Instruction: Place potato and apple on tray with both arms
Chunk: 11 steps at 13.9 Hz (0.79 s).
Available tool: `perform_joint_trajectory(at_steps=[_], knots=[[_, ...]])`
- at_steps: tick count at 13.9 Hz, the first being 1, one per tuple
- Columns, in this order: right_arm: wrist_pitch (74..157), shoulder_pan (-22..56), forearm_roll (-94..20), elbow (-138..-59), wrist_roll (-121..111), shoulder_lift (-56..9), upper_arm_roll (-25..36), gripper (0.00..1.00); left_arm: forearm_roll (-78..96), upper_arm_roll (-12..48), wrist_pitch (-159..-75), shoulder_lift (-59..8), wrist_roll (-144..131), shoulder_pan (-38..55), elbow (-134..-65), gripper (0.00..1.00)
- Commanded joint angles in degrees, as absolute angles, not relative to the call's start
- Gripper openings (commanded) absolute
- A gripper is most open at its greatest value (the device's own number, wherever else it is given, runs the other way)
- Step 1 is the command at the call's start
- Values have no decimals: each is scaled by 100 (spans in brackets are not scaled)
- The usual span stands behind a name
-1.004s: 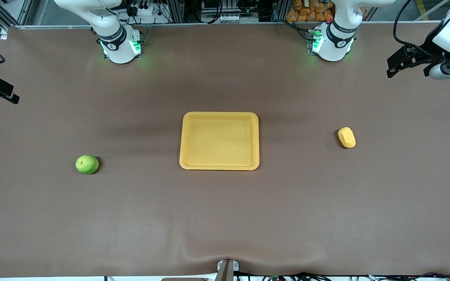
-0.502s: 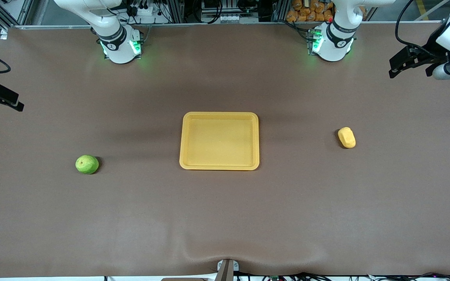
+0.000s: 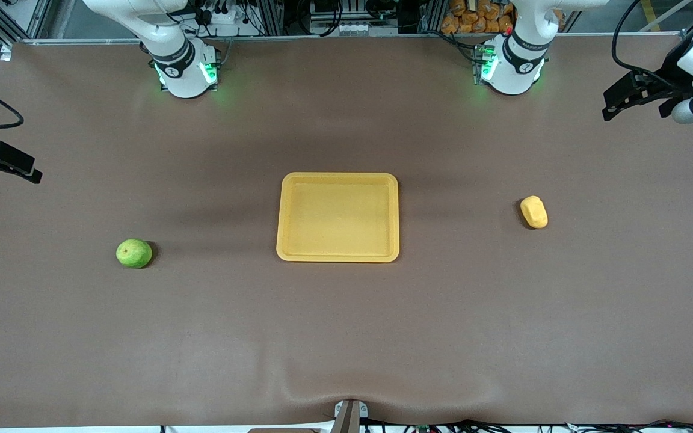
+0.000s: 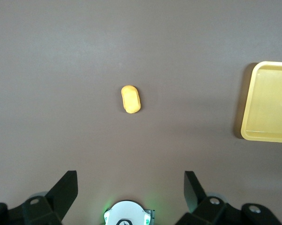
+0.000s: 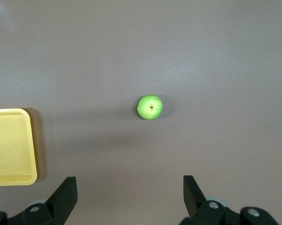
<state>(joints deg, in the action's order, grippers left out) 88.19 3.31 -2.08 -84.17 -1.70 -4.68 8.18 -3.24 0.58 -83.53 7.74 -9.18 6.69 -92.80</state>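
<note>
The yellow tray (image 3: 337, 255) lies empty in the middle of the brown table. The yellow-orange potato (image 3: 533, 211) lies beside it toward the left arm's end; it also shows in the left wrist view (image 4: 131, 99). The green apple (image 3: 134, 253) lies toward the right arm's end, a little nearer the front camera than the tray's middle; it also shows in the right wrist view (image 5: 150, 107). My left gripper (image 3: 608, 111) is open and empty, high over the left arm's end of the table. My right gripper (image 3: 30, 174) is open and empty, high over the right arm's end.
The two arm bases (image 3: 185, 71) (image 3: 510, 67) stand along the table's edge by the robots. The tray's edge shows in the left wrist view (image 4: 267, 101) and the right wrist view (image 5: 12, 145). A small bracket (image 3: 349, 415) sits at the front edge.
My right gripper has moved over the table toward the apple, lower in the front view. My left gripper has shifted slightly toward the left arm's end of the table. Apple, potato and tray have not moved.
</note>
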Motion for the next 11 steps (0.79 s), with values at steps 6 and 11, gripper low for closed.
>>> perform_joint_trajectory(at_steps=[6, 11], knots=[[8859, 334, -308, -8253, -167, -589, 817, 100, -334, 62, -8498, 826, -949, 633, -9631, 100], [8982, 352, -308, -8262, -167, -598, 817, 100, -369, 70, -9368, 1054, -949, 440, -10624, 100]])
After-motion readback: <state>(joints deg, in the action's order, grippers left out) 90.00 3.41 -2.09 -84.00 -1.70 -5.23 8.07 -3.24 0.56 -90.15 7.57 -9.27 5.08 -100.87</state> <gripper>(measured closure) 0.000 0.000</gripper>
